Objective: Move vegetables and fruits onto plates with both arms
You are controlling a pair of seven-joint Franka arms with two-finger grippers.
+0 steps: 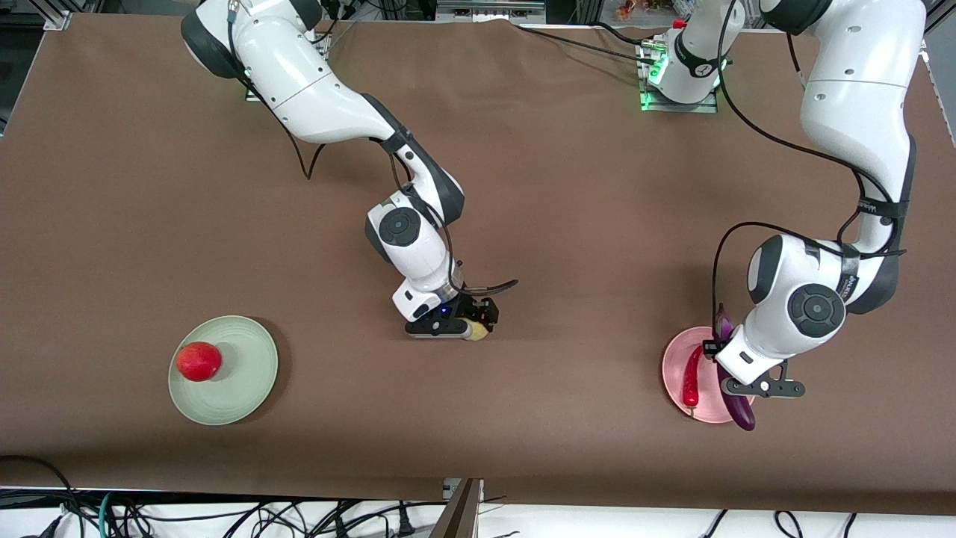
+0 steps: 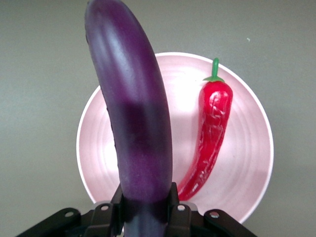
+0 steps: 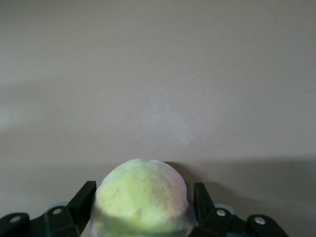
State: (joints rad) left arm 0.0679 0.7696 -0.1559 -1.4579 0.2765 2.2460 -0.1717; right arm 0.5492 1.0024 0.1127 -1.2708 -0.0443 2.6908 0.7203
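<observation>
My left gripper [image 1: 730, 376] is shut on the purple eggplant [image 1: 741, 413] and holds it over the pale pink plate [image 1: 674, 364]. In the left wrist view the eggplant [image 2: 133, 113] runs out from between the fingers [image 2: 173, 195] across the plate [image 2: 247, 148]. The red chili pepper [image 1: 692, 373] lies on that plate beside it [image 2: 210, 133]. My right gripper [image 1: 478, 324] is low at the table's middle, shut on the yellowish-green fruit [image 1: 476, 331], which fills the gap between its fingers [image 3: 84, 193] in the right wrist view [image 3: 140, 197]. The deep red fruit [image 1: 199, 361] sits on the mint green plate [image 1: 243, 373].
The brown table [image 1: 567, 224] carries only the two plates, the green one toward the right arm's end and the pink one toward the left arm's end. Cables hang along the table edge nearest the front camera [image 1: 224, 515].
</observation>
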